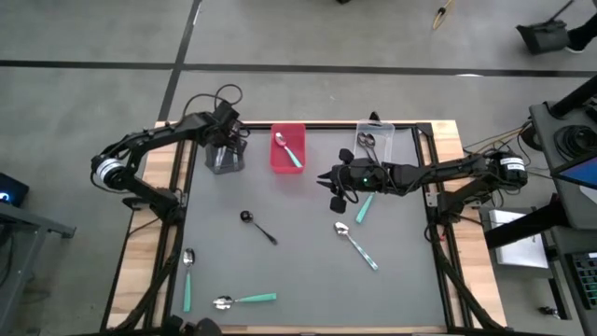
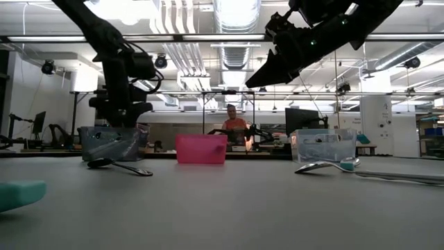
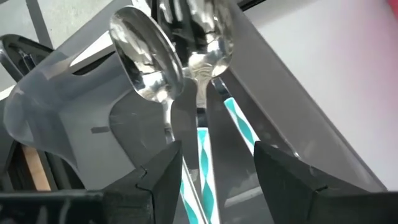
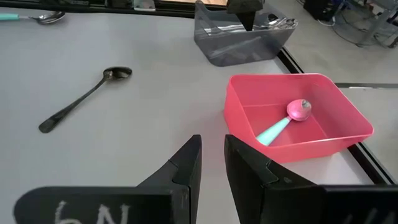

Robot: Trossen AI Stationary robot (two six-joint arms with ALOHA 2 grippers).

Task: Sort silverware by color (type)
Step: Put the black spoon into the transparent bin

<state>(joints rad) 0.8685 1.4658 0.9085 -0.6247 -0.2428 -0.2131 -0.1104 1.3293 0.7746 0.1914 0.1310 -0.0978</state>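
2 striped spoons in grey bin — left pincer wide, right pincer narrow.

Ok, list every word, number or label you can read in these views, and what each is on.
"6N", or "N9" read the other way up: pale characters on the right gripper's dark body, partly cut off by the picture's edge.
Nothing else readable: the bins and spoons show no lettering.

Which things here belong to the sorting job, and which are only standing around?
Job:
- black spoon
- teal-handled spoons loose on the table
- spoon in the pink bin
- striped-handled spoons in the grey bin
- left gripper, open over them

Around:
- clear bin
- right gripper, waiting mid-table
- person behind
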